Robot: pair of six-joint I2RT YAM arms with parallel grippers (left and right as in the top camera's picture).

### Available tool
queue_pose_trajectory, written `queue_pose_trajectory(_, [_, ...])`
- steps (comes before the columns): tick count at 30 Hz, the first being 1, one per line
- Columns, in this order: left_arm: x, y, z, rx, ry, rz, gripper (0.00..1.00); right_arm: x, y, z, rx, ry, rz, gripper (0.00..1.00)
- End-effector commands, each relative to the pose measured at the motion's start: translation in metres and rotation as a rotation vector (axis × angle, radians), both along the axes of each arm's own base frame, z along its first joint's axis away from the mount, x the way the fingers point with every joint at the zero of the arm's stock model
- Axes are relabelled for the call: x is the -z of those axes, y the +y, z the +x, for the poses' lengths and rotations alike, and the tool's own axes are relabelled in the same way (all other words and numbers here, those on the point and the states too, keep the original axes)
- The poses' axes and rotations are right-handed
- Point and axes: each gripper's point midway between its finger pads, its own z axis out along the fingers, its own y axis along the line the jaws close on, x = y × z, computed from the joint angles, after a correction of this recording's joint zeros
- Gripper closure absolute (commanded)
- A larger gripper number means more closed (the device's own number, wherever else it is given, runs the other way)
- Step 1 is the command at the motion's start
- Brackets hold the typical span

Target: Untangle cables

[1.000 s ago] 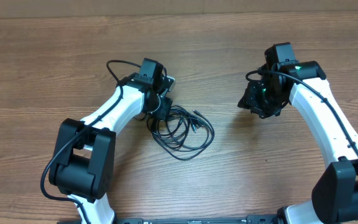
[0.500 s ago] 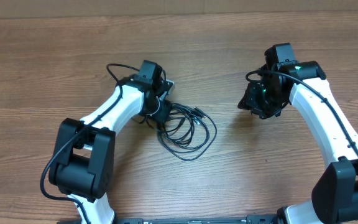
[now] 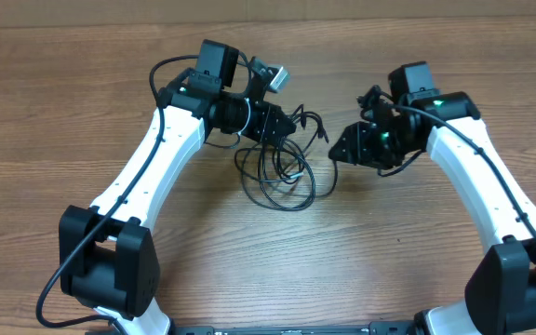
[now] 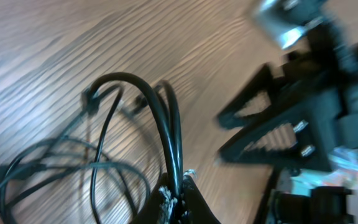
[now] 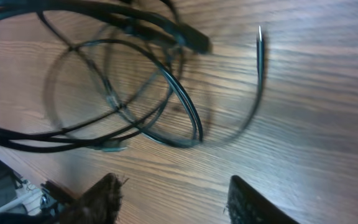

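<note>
The cables are thin black cords bunched in loops at the table's middle, partly lifted. My left gripper is shut on a few strands at the bunch's upper end. In the left wrist view the pinched cords rise from the left gripper, and loops trail down to the left. My right gripper stands open just right of the bunch, nothing between its fingers. In the right wrist view the loops and a plug end lie ahead of the open right gripper.
The wooden table runs out on all sides. The right gripper's open fingers show close by in the left wrist view. Thicker arm cables run along both white arms.
The left gripper closed on the cables and carried them up and to the right, raising part of the bunch. The right gripper moved left toward them and opened wider.
</note>
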Motion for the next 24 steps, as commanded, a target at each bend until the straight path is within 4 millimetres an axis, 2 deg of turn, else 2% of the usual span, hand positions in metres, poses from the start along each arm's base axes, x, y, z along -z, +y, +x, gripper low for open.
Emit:
queue_pose_trajectory(1, [-0.029,-0.009,-0.002,0.048,-0.023,-0.116,0.96,-0.013,0.026,-0.002,-0.097,-0.067,0.041,0.38])
queue_pose_trajectory(5, [-0.037,-0.001,0.006,0.013,-0.059,-0.088,0.96,-0.009,0.036,-0.001,-0.114,-0.100,-0.013,0.38])
queue_pose_trajectory(8, [-0.043,0.013,0.014,-0.056,-0.112,-0.007,0.96,-0.003,0.028,0.007,-0.019,-0.098,-0.101,0.38])
queue_pose_trajectory(10, [-0.055,0.022,0.018,-0.101,-0.171,0.037,0.96,0.000,0.022,0.012,0.022,-0.106,-0.144,0.38])
queue_pose_trajectory(15, [-0.103,0.041,0.017,-0.230,-0.294,0.067,0.96,-0.003,0.026,0.017,0.032,-0.125,-0.124,0.36])
queue_pose_trajectory(20, [-0.162,0.037,0.002,-0.273,-0.348,-0.090,0.96,-0.012,0.050,0.008,-0.087,-0.145,-0.026,0.25])
queue_pose_trajectory(24, [-0.196,0.036,-0.001,-0.316,-0.372,-0.191,0.96,-0.013,0.061,0.005,-0.115,-0.158,-0.017,0.21])
